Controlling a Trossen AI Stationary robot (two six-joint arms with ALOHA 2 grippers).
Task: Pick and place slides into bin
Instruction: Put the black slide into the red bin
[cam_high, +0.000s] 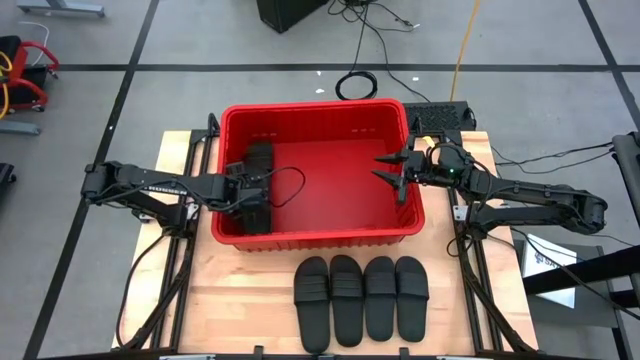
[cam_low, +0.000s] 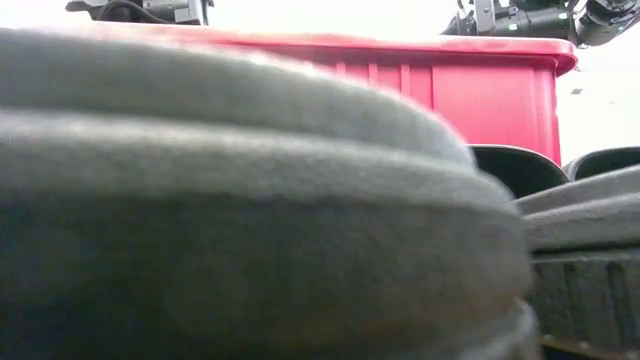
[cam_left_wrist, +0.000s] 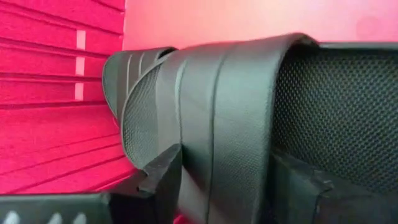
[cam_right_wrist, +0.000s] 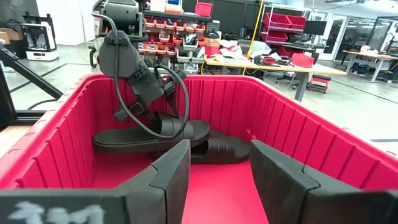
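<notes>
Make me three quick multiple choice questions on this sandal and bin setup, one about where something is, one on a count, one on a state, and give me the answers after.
1. Where is the left gripper?
A. inside the red bin
B. over the row of slides on the table
C. off the table

2. How many slides lie in a row on the wooden table?
A. two
B. four
C. six

3. How is the right gripper?
A. open and empty
B. shut on a slide
C. shut on the bin's rim

Answers: A, the high view shows it in the bin's left part, clamped on a slide's strap. B, four lie side by side in front of the bin. A, its fingers are spread with nothing between them.
</notes>
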